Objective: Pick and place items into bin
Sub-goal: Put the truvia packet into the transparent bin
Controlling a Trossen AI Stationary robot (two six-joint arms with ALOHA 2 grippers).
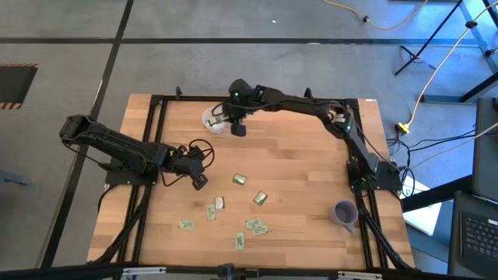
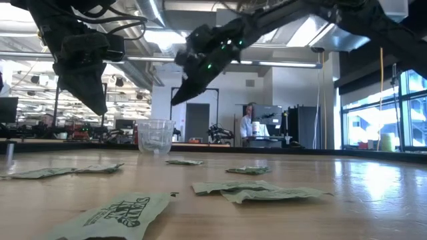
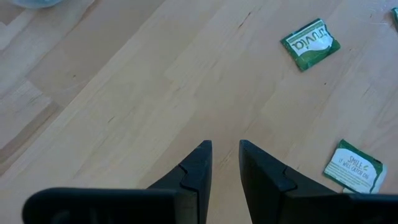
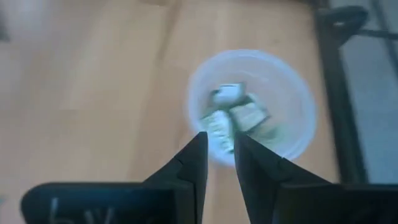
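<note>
We are at the drop: our right gripper (image 4: 219, 152) hangs just above the clear cup (image 4: 292, 93), fingers slightly apart, a packet (image 4: 219, 129) just below their tips, over the others inside. Next we judge a fresh pick: loose packets (image 1: 259, 198) lie well short of the cup, nearer our left gripper (image 3: 225, 162), fingers slightly apart, empty.

An overhead camera looks straight down on the whole table (image 1: 296, 171). A table-height camera faces level across it. Two wrist cameras look down, close. All share the tabletop.
</note>
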